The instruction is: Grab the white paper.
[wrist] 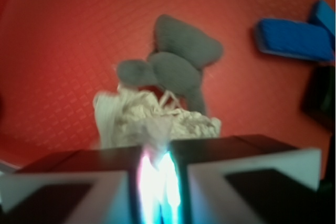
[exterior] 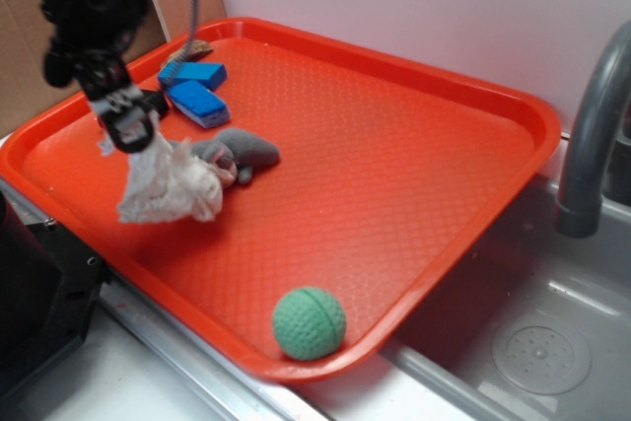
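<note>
End effector point(exterior: 133, 132) pinches white paper point(exterior: 170, 184) over the red tray point(exterior: 414, 175) (sink beside) point(exterior: 532, 332).

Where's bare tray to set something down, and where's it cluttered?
Free: the middle and right of the red tray, between the grey plush, green ball and far rim. Crowded: left end, with blue blocks, plush, and white paper in the gripper.

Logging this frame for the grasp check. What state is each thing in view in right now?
gripper: shut on the white paper's twisted tail.
white paper: crumpled, hanging from the gripper; whether its bottom touches the tray is unclear.
grey plush animal: lying on the tray behind the paper, ungrasped.
blue blocks: two, resting near the tray's far corner.
green ball: resting against the near rim.
orange tray: flat beside the sink.
</note>
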`<state>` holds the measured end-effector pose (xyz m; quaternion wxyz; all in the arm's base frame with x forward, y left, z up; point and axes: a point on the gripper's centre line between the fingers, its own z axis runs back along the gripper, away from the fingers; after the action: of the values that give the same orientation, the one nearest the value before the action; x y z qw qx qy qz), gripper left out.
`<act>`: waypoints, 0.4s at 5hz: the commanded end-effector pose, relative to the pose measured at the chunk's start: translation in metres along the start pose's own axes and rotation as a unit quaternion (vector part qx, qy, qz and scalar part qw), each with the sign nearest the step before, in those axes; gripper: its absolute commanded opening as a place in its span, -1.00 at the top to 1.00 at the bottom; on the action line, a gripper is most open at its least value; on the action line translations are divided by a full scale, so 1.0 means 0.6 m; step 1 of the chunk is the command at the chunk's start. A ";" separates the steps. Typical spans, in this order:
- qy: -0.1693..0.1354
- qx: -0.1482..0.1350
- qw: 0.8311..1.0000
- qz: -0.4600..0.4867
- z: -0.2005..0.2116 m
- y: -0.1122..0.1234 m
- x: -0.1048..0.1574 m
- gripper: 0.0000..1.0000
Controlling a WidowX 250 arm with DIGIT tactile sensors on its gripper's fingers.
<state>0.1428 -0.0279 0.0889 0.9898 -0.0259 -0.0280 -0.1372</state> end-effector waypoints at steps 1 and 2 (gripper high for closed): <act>0.018 -0.001 1.000 0.000 -0.059 -0.018 -0.001 -1.00; 0.020 -0.025 0.999 0.006 -0.090 -0.022 -0.001 -1.00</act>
<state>0.1400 -0.0428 0.0313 0.9901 -0.0446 0.0079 -0.1328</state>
